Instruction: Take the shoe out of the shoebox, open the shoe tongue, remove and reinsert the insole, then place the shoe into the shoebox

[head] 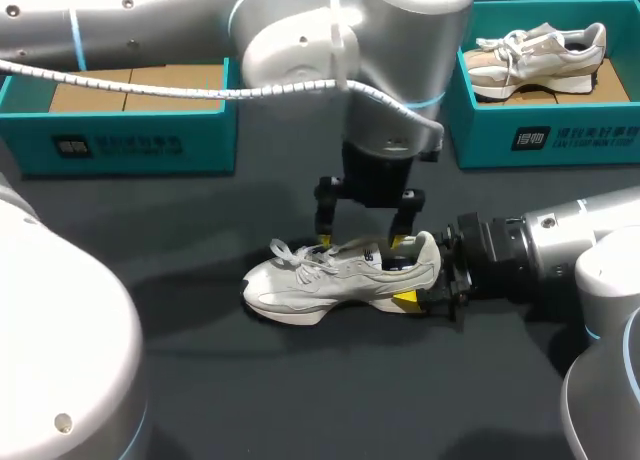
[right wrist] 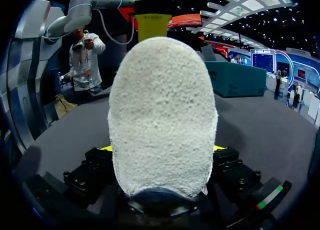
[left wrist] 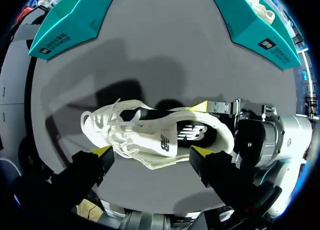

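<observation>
At the back left of the table [head: 300,400] sits the left shoebox [head: 130,140], blue-green, well apart from the work. I think it is the one the shoe goes into at the end, though I can't be sure.

In the middle of the table the shoe [head: 320,280] lies out of any box, toe to your left and heel to your right. It sits low and flat so you can get at its mouth from above.

Your left arm comes in from the top left and bends straight down. Your left gripper [head: 362,242] hangs right over the shoe's mouth with its fingers wide apart and nothing held. One tip is by the laces, the other by the heel end. The dark insole [left wrist: 192,135] shows inside, so I think the tongue or insole step is the one in hand.

Your right arm lies low and level from the right. Your right gripper [head: 418,280] pinches the heel from both sides, so the shoe won't slide.

At the back right, the right shoebox [head: 560,140] holds another shoe [head: 540,55].
</observation>
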